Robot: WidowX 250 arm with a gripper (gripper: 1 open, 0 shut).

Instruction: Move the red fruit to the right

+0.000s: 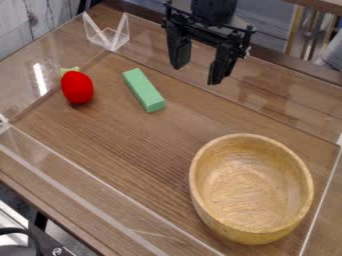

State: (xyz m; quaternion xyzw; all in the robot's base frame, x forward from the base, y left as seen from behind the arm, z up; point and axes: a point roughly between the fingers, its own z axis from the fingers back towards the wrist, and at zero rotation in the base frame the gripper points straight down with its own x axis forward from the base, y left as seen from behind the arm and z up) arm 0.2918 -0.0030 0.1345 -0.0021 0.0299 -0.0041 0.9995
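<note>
Red fruit [78, 87] sits on the table [131, 151] beside a green block [143, 90], well apart from a wooden bowl [251, 188], as the claw [201, 78] hangs wide open, gripping nothing

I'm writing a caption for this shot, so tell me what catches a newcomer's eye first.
Most likely the large yellowish bowl at the lower right, the biggest thing on the wooden table. Next comes the bright red fruit at the left, near the green block. Above them, at the top, the black end effector stands out, open.
</note>
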